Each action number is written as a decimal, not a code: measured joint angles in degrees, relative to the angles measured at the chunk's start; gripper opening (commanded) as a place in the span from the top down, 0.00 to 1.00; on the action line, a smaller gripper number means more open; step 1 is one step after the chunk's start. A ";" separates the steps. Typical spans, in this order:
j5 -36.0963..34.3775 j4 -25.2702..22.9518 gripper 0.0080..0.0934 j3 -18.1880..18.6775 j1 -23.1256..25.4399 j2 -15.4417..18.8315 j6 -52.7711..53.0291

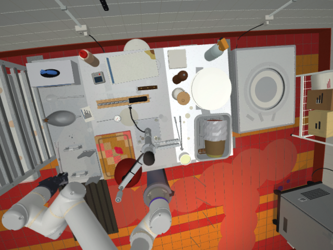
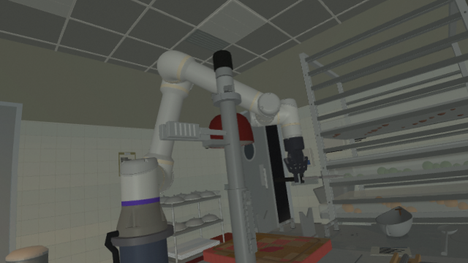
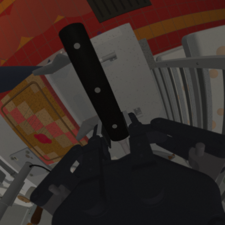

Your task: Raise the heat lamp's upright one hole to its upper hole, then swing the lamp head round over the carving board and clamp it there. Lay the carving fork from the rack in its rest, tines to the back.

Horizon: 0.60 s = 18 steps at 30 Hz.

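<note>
I hold the carving fork (image 3: 94,84) by the end of its black riveted handle in my closed gripper (image 3: 114,130), and the fork lies level in the air (image 2: 310,178) above the left end of the counter. Its tines (image 1: 57,153) point toward the back. The two V-shaped fork rests (image 3: 52,63) (image 3: 88,126) stand below on the counter. The heat lamp's upright (image 2: 232,153) rises to the right of the carving board (image 1: 114,152), and its red lamp head (image 1: 128,172) hangs over the board's front edge.
A tall tray rack (image 1: 18,113) stands along the left end of the counter, close to my wrist. A tissue box (image 1: 51,72), a ladle (image 1: 60,118) and a knife strip (image 1: 123,101) lie further back, and a bin with a cup (image 1: 213,137) sits to the right.
</note>
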 measured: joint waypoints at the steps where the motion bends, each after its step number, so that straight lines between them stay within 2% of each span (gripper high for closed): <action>1: 0.00 -0.03 1.00 0.62 -0.15 -0.58 -0.34; 12: -0.01 0.37 1.00 9.69 -2.80 -10.10 -5.92; 18: -0.01 0.85 1.00 12.11 -3.72 -13.04 -7.71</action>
